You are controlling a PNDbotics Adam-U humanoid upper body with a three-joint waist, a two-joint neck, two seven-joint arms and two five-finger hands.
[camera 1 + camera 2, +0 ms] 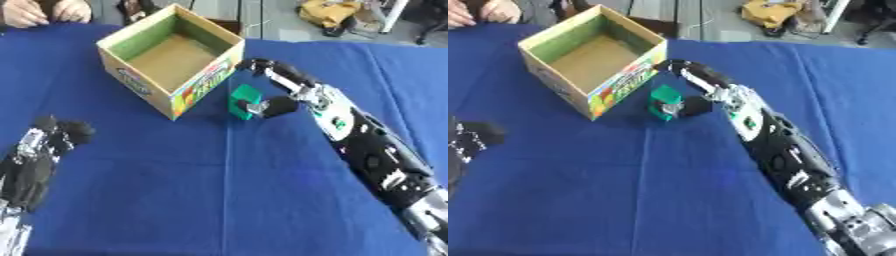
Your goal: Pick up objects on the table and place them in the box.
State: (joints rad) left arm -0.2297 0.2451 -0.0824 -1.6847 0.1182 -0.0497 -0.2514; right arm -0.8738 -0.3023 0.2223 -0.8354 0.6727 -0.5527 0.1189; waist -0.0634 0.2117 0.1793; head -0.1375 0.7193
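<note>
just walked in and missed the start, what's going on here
The robot's right hand has reached across the blue table and is open close to a small green object just beside the open cardboard box. The object is still outside the box, which looks empty. The left hand rests idle near the lower left, holding nothing.

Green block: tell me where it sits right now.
In the left eye view the green block is at centre, just right of the cardboard box on the blue tablecloth, close to the open right hand.
</note>
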